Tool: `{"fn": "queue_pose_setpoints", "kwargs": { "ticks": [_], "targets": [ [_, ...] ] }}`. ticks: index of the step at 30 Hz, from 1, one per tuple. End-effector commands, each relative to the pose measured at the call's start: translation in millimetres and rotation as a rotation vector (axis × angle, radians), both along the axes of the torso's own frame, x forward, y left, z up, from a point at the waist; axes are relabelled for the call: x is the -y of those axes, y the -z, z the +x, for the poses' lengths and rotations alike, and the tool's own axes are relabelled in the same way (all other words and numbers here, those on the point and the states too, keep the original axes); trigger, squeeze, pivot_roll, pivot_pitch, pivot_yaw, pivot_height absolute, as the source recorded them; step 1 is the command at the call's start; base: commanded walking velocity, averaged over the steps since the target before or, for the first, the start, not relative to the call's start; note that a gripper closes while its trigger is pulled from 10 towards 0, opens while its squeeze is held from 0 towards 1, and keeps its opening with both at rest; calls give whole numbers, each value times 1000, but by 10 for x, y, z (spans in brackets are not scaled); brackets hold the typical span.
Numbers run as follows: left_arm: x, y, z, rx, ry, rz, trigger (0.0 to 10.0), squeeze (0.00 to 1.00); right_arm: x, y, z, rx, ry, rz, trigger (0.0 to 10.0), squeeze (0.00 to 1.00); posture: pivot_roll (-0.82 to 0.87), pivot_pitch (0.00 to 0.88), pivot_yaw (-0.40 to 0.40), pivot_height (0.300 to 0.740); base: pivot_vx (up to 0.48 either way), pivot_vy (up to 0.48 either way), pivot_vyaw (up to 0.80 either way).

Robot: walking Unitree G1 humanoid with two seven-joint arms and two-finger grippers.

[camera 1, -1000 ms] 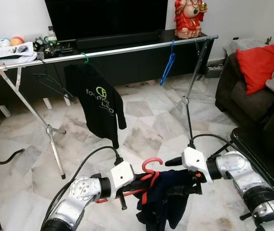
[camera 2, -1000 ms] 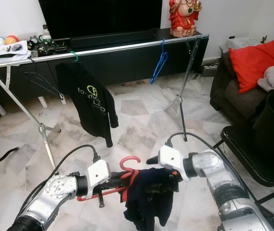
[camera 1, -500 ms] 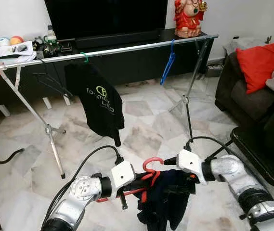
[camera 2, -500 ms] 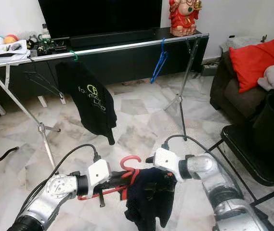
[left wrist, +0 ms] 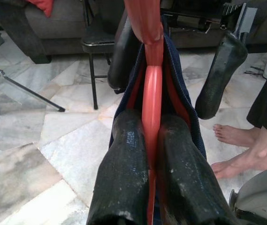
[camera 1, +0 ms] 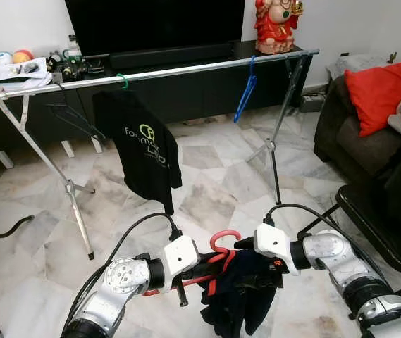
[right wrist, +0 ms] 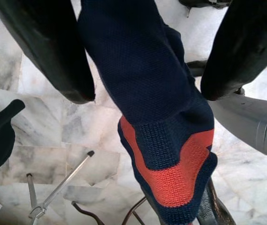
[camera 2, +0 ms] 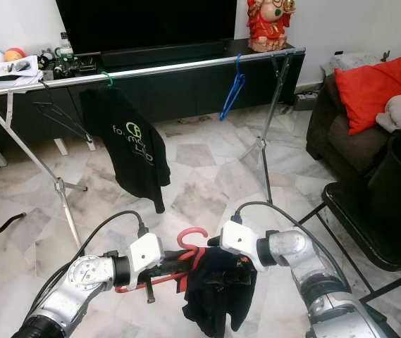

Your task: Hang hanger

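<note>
A red hanger (camera 1: 221, 243) carries a navy garment with red trim (camera 1: 239, 299), low in front of me. My left gripper (camera 1: 201, 271) is shut on the hanger's red bar (left wrist: 151, 89), its fingers (left wrist: 126, 154) pressed on both sides. From the right, my right gripper (camera 1: 262, 276) is open, its fingers (right wrist: 49, 51) standing either side of the hanging garment (right wrist: 156, 98) near the hanger's neck. The silver clothes rail (camera 1: 172, 72) runs across the room ahead. A black printed shirt (camera 1: 144, 151) and an empty blue hanger (camera 1: 246, 95) hang on it.
The rail's legs (camera 1: 73, 204) stand on the marble floor. Behind it are a dark TV console (camera 1: 186, 98) and a red statue (camera 1: 274, 27). At right are a sofa with a red cushion (camera 1: 383, 91) and a black chair (camera 1: 376, 218). A person's bare feet (left wrist: 236, 154) stand nearby.
My right gripper has moved left along the garment, closer to the hanger's neck and my left gripper. The left gripper holds the hanger as before.
</note>
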State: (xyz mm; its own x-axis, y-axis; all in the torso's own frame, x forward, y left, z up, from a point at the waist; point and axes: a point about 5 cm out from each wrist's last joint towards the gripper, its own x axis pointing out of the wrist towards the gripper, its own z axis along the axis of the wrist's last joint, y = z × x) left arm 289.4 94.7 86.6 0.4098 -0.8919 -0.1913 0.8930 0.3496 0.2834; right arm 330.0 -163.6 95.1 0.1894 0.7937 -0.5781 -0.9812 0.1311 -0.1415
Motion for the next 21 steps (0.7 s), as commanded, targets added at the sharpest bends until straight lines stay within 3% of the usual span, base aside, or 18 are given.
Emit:
{"fn": "queue_pose_setpoints", "kwargs": {
  "ticks": [1, 21],
  "targets": [
    [41, -55, -6, 37, 23, -2, 10000, 0, -7, -18, 14, -4, 2, 8, 0, 0, 73, 86, -5, 740, 0, 0, 0],
    [24, -64, -12, 46, 30, 4, 10000, 0, 45, -6, 15, -24, 61, 54, 0, 0, 74, 86, 4, 740, 0, 0, 0]
  ]
}}
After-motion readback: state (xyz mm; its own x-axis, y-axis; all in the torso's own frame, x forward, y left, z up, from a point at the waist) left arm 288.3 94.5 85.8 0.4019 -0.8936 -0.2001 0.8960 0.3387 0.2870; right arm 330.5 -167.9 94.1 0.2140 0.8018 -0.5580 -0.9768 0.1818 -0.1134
